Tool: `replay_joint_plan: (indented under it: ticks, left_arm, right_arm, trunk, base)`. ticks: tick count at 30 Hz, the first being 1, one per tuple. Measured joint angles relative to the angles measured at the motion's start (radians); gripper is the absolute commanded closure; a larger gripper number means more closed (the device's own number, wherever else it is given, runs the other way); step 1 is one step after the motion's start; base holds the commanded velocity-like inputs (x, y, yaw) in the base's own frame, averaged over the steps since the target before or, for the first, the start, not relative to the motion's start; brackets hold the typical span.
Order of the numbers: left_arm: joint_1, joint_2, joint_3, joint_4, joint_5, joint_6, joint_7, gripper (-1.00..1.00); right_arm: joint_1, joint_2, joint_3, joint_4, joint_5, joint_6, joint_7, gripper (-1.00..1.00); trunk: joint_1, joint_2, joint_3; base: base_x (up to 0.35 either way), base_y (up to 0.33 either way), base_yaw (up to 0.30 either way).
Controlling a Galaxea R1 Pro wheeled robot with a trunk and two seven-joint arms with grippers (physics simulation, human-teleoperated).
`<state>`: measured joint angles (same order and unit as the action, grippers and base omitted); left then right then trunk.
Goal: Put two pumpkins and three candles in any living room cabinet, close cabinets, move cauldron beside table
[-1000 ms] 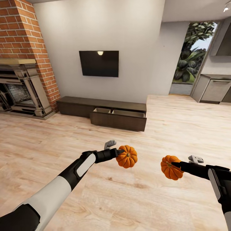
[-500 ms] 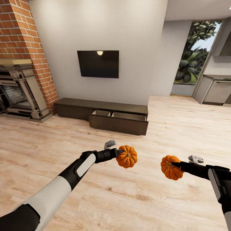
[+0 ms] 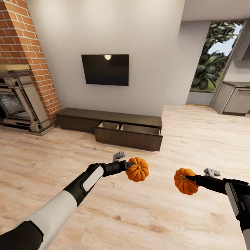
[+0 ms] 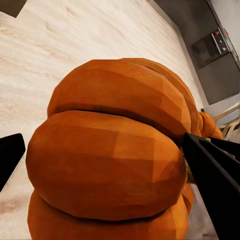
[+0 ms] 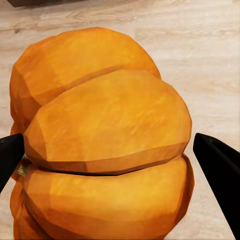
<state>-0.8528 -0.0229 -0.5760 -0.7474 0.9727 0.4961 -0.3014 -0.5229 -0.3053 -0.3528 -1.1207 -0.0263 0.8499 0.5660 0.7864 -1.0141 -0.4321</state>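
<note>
Two orange ribbed pumpkins hang in the air over the wooden floor. My left gripper point(image 3: 131, 164) is shut on the left pumpkin point(image 3: 137, 169), whose ribs bulge large in the left wrist view point(image 4: 110, 160) between the black fingers point(image 4: 212, 165). The right pumpkin point(image 3: 184, 181) sits in my right gripper point(image 3: 189, 178), which is shut on it; close up the small pumpkin looks big. Ahead against the white wall stands the long dark brown cabinet point(image 3: 80, 118), with two drawers point(image 3: 128, 133) pulled out, pale inside. Candles, cauldron and table are out of view.
A black TV point(image 3: 105, 69) hangs above the cabinet. A brick chimney with an ornate fireplace point(image 3: 17, 104) stands at the left. At the right, a window with plants point(image 3: 208, 62) and grey kitchen units point(image 3: 234, 99). Bare wooden floor point(image 3: 69, 149) lies between me and the cabinet.
The whole view has shifted: the cabinet, TV and fireplace have slid left and grown a little, so the camera has moved. Both arms and pumpkins keep the same place in the picture.
</note>
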Motion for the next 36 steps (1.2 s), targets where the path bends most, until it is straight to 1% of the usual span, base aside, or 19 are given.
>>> replay_joint_plan:
  ticks: [4,18,24,36]
  left_arm:
    - [0.000,0.000,0.000,0.000,0.000,0.000,0.001,1.00]
    - [0.000,0.000,0.000,0.001,0.000,0.000,0.001,1.00]
    - [0.000,0.000,-0.001,0.001,0.000,0.000,0.001,1.00]
    - [0.000,0.000,-0.001,0.001,0.000,0.000,0.001,1.00]
  right_arm:
    - [0.000,0.000,0.001,0.000,0.005,0.000,0.000,1.00]
    - [0.000,0.000,0.000,0.001,-0.001,0.000,0.000,1.00]
    - [0.000,0.000,0.002,0.016,0.001,-0.023,0.000,1.00]
    - [0.000,0.001,0.003,0.032,0.004,-0.029,0.000,1.00]
  trunk:
    - [0.000,0.000,0.000]
    - [0.000,0.000,0.000]
    - [0.000,0.000,0.000]
    - [0.000,0.000,0.000]
  base:
    - [0.337,0.000,0.000]
    - [0.337,0.000,0.000]
    - [0.337,0.000,0.000]
    - [0.337,0.000,0.000]
